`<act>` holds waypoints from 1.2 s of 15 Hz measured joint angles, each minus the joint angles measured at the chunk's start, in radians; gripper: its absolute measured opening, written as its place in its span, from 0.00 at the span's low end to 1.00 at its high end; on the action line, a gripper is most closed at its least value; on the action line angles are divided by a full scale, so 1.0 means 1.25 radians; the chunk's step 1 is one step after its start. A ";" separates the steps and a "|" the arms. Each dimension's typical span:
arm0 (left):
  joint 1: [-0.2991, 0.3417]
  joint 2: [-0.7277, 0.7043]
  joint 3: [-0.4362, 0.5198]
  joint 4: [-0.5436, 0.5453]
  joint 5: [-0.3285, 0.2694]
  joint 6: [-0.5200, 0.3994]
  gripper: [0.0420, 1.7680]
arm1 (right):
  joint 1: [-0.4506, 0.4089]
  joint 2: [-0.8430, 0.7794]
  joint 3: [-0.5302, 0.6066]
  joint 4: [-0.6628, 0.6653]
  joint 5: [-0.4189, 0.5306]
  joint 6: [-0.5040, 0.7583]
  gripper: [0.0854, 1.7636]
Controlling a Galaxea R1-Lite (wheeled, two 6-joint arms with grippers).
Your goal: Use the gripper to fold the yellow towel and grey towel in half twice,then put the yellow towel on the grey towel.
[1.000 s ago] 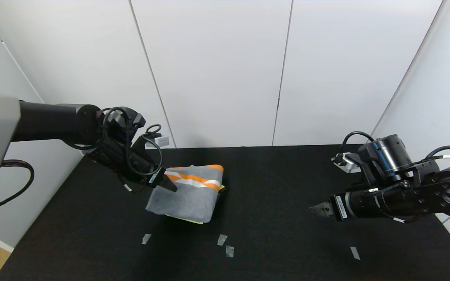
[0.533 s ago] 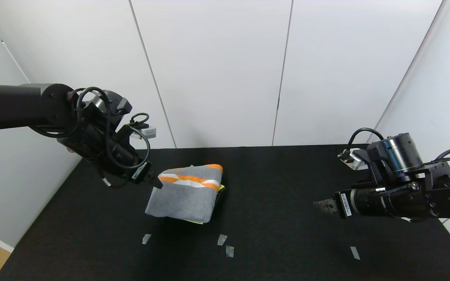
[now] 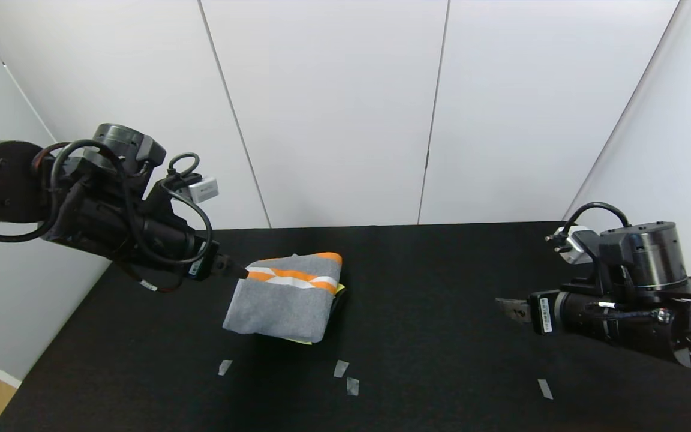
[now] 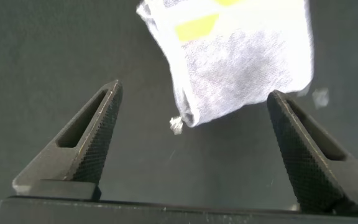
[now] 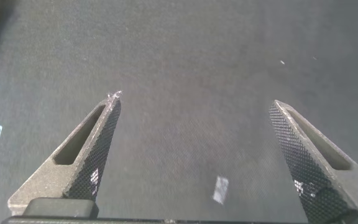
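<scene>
On the black felt-covered table (image 3: 441, 336) lies a folded bundle: the larger mid-grey terry towel with an orange-and-white patterned band (image 3: 288, 295) sits on top. Under it, only thin slivers of the bright yellow plush microfibre towel (image 3: 340, 289) show, at the bundle's right edge and along its near edge. So the grey towel covers the yellow one, not the other way round. The patterned band runs across the far end of the bundle. The bundle lies left of the table's middle.

The left tool (image 3: 236, 272) hovers just beside the bundle's far left corner, at the end of the band, above the table. In the left wrist view its two dark ribbed fingers (image 4: 95, 140) stand wide apart with nothing between them. Beyond them the grey towel (image 4: 241, 62) shows pale, with a bit of yellow (image 4: 196, 27) on it. From the head view I cannot tell whether the tool tip touches the cloth; in the wrist view the fingers look clear of it.

The right tool (image 3: 510, 308) is held low over the right part of the table, well apart from the towels, pointing toward the middle. The right wrist view shows its fingers (image 5: 86, 155) spread wide, holding nothing, with bare table below.

Several small grey tape marks (image 3: 340, 368) are stuck to the table near the front: one left of the bundle's near edge, two close together in front of it and one farther right.
</scene>
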 joint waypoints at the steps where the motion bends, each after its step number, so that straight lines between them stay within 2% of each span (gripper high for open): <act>1: -0.003 -0.031 0.046 -0.040 -0.002 -0.017 0.94 | -0.002 -0.022 0.014 0.000 0.000 0.001 0.97; 4: -0.009 -0.140 0.163 -0.083 -0.007 -0.042 0.95 | -0.007 -0.116 0.069 0.003 0.003 0.001 0.97; 9: -0.010 -0.350 0.328 -0.091 -0.007 -0.046 0.96 | -0.017 -0.325 0.171 0.013 0.006 0.000 0.97; 11: -0.010 -0.445 0.391 -0.090 -0.007 -0.046 0.96 | -0.021 -0.411 0.200 0.048 0.006 0.000 0.97; 14: -0.010 -0.587 0.460 -0.086 -0.007 -0.048 0.96 | -0.025 -0.551 0.214 0.160 0.006 0.000 0.97; 18: -0.007 -0.767 0.514 -0.060 0.002 -0.053 0.96 | -0.025 -0.747 0.198 0.365 0.003 -0.001 0.97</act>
